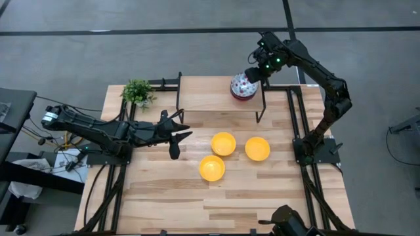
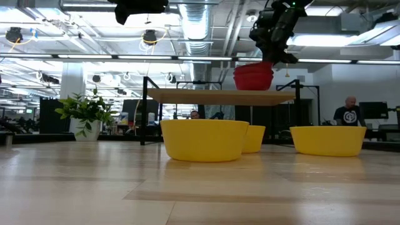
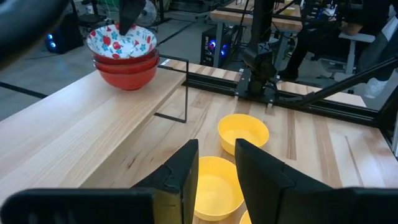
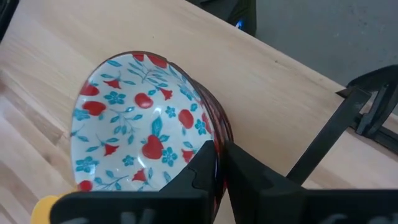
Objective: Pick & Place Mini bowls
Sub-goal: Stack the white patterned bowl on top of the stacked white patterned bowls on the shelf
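A stack of floral mini bowls (image 1: 241, 87), red outside and white with red-and-blue flowers inside, stands on the raised wooden shelf (image 1: 210, 95) at the table's far side. My right gripper (image 4: 221, 165) is at the stack's rim, shut on the top bowl (image 4: 140, 134). Three yellow mini bowls (image 1: 223, 143) (image 1: 257, 149) (image 1: 212, 168) stand upright on the table in front of the shelf. My left gripper (image 1: 180, 134) hovers open to the left of the yellow bowls, holding nothing. My right gripper has the top floral bowl's rim (image 4: 213, 138) between its two fingers, one finger inside the bowl and one outside. The fingers slant down from above on the stack's far-right side. The bowl is tilted, its gripped rim raised off the bowls below it on the shelf.
A small green potted plant (image 1: 137, 92) stands at the table's far left corner. The shelf rests on thin black metal legs (image 1: 261, 108). Black frame rails (image 1: 298, 131) run along both sides of the table. Bare wood lies toward the near edge. People sit in the room behind.
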You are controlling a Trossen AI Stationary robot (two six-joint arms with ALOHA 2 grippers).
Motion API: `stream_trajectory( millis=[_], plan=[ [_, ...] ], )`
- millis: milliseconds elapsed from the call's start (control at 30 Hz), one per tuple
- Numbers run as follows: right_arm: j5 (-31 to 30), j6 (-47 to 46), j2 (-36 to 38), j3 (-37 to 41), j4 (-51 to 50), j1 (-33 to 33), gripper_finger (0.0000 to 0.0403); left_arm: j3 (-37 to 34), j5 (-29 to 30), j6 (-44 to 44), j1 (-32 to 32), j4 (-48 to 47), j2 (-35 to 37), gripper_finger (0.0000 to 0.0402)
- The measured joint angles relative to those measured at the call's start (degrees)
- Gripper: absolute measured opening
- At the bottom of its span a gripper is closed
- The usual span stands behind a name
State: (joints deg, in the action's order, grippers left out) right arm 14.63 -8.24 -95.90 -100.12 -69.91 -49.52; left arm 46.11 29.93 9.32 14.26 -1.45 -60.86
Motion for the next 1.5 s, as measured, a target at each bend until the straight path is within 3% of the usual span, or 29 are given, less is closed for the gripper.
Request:
stream_trajectory(
  millis=[167,600,967,1233,1500],
  plan=[
    [0.4,-0.3,0.0,0.0,0.3,0.0,0.0005,0.0,0.0,0.0,0.0,0.0,0.0,0.0104],
    [0.3,-0.5,0.0,0.0,1.0,1.1,0.0055,0.0,0.0,0.0,0.0,0.0,0.0,0.0104],
    [-0.1,-0.3,0.0,0.0,2.8,1.2,0.0056,0.0,0.0,0.0,0.0,0.0,0.0,0.0104],
    [-5.5,-0.1,0.0,0.0,5.1,1.2,0.0055,0.0,0.0,0.0,0.0,0.0,0.0,0.0104],
    [-6.3,1.1,0.0,0.0,8.1,1.1,0.0030,0.0,0.0,0.0,0.0,0.0,0.0,0.0104]
  ],
)
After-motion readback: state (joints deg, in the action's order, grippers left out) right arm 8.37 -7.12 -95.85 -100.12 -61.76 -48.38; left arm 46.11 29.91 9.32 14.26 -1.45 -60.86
